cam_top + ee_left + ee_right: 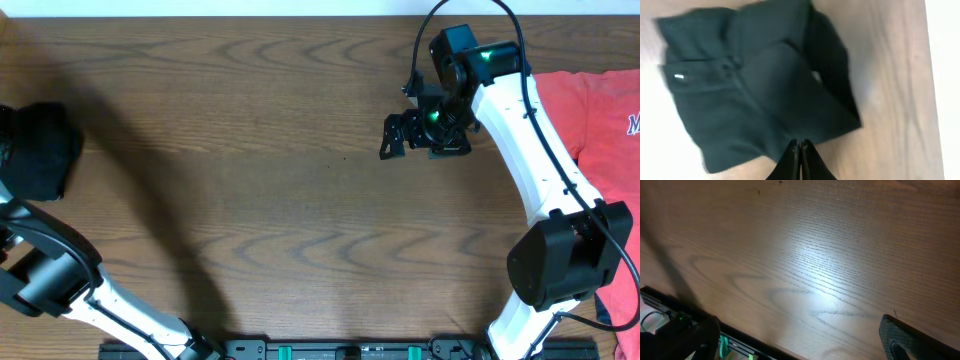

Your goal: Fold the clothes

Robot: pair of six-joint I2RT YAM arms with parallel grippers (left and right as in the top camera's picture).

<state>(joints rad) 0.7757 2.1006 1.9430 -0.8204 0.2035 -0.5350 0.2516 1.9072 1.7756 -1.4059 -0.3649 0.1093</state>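
Clothes (38,150) bunched at the bench (300,200) left edge (black, crumpled heap). Left gripper (801,146) pressed together at their edge. Right gripper (398,137) spread wide over the bench, toward the far edge.

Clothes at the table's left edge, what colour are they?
The clothes are plain black, best seen in the left wrist view.

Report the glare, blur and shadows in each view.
Overhead: sharp, with a broad diagonal shadow across the left half of the table. Left wrist: the black garment looks soft and smeared, and the right edge of the picture is washed out white. Right wrist: a bright glare patch on the wood, with dark shadow at left.
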